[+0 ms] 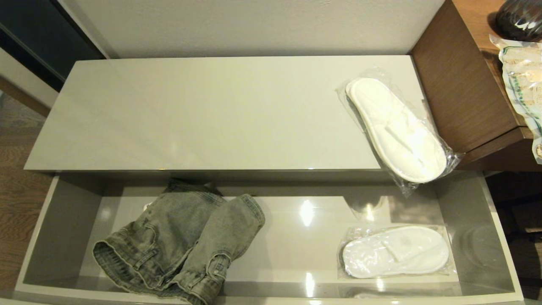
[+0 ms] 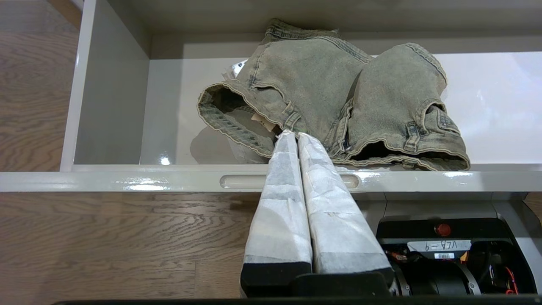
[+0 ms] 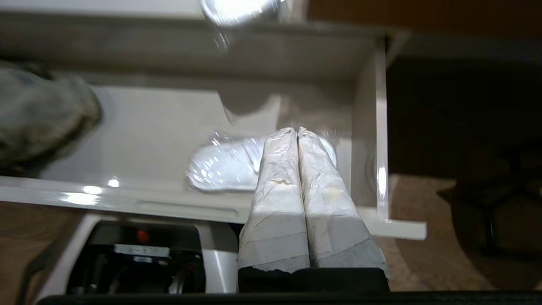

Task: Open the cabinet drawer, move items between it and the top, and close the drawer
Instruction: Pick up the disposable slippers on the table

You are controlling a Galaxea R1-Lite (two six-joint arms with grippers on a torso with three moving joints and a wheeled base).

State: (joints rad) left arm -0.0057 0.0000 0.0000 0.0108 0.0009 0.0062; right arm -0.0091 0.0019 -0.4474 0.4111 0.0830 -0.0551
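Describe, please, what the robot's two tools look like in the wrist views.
Both match: the left tool and right tool each have two long tapering fingers wrapped in crinkled white tape, greyer near the base, on a black mount. No cables or markings show on them.

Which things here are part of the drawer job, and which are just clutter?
Job: open cabinet drawer; bagged slippers and denim shorts in it; bagged slippers on the top; the top.
Clutter: brown desk; packet on it.

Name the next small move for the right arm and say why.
Probably open the right gripper and lower it toward the bagged slippers in the cabinet drawer. Its fingers are shut, empty, above that pair, and the other pair already lies on the top.
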